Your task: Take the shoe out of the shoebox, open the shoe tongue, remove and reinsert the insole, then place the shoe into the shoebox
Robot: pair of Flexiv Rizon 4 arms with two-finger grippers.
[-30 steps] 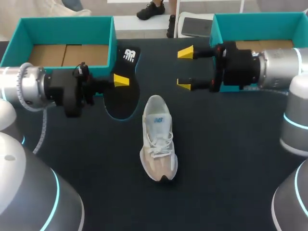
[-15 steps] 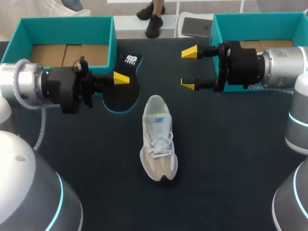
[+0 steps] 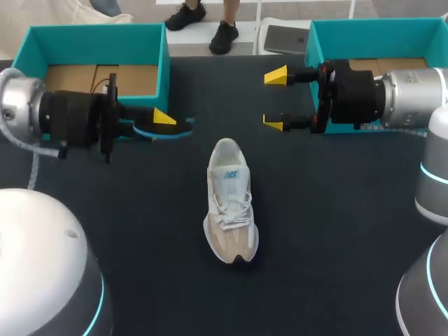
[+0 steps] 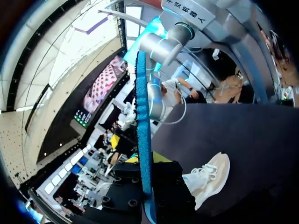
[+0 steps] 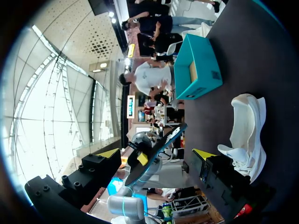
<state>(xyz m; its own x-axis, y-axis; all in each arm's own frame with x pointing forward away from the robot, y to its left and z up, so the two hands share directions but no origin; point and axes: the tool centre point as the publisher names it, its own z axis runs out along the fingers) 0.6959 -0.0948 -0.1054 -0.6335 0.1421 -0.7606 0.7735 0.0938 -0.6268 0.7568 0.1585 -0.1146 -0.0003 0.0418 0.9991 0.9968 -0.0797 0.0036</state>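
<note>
Insole [image 3: 180,129] is pinched edge-on in our left gripper [image 3: 164,123]. The shoe [image 3: 229,203] stands between both grippers, nearer us. Our right gripper [image 3: 274,98] is spread wide and holds nothing.

Seen from the head camera, the flat black insole with a blue rim [image 3: 165,129] lies at a steep slant, its top face a narrow strip. It hides one of the left fingers [image 3: 163,117] — a single yellow tip shows. In the left wrist view the white-and-beige lace-up shoe [image 4: 209,177] loses its heel behind the black finger mounts. The right-hand teal cardboard shoebox [image 3: 364,31] sits partly behind the right arm [image 3: 402,98] — and is cut by the edge.
</note>
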